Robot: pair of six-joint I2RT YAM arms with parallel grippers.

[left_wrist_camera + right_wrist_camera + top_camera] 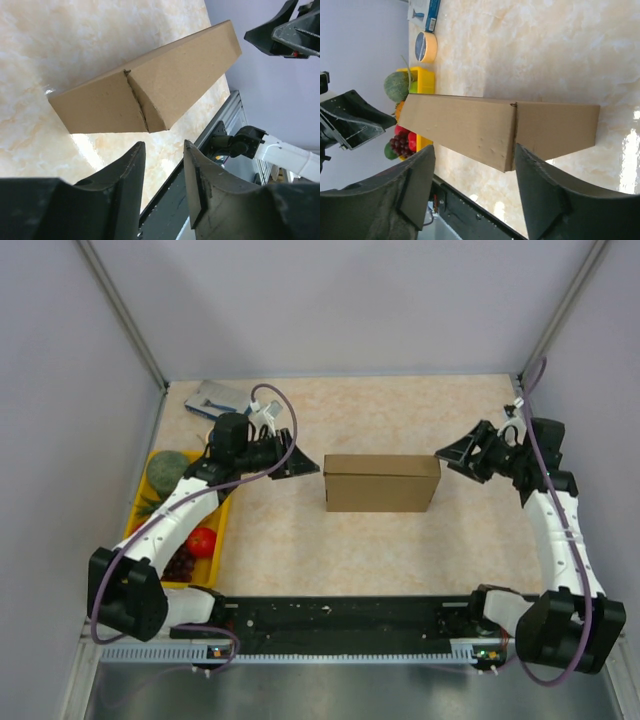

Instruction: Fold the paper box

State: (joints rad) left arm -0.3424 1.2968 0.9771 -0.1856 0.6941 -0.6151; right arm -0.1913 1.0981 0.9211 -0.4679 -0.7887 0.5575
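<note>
Top view, paper box: I see the paper box as a closed brown carton lying lengthwise on the table, between my two end effectors.
Top view, left end effector: the left end effector points at the carton's nearest end, its tip just beside it. From here I cannot tell whether they touch.
Top view, right end effector: the right end effector faces the opposite end, its tip just beside the far corner.
Top view, behind the left end effector: a yellow tray holds a melon and a tomato, and a blue-grey packet lies beyond it.
Left wrist, state: the left end effector has its jaws parted and holds nothing.
Left wrist, box: the paper box sits ahead of the fingertips, clear of them, with its seamed end face turned toward me.
Left wrist, beyond the box: the right end effector hangs past the far end.
Right wrist, state: the right end effector has its jaws spread wide and grips nothing.
Right wrist, box: the paper box lies ahead, its near end in line with the gap, apart from both fingers.
Right wrist, beyond the box: I can see the left end effector, the yellow tray and a tape roll.
</note>
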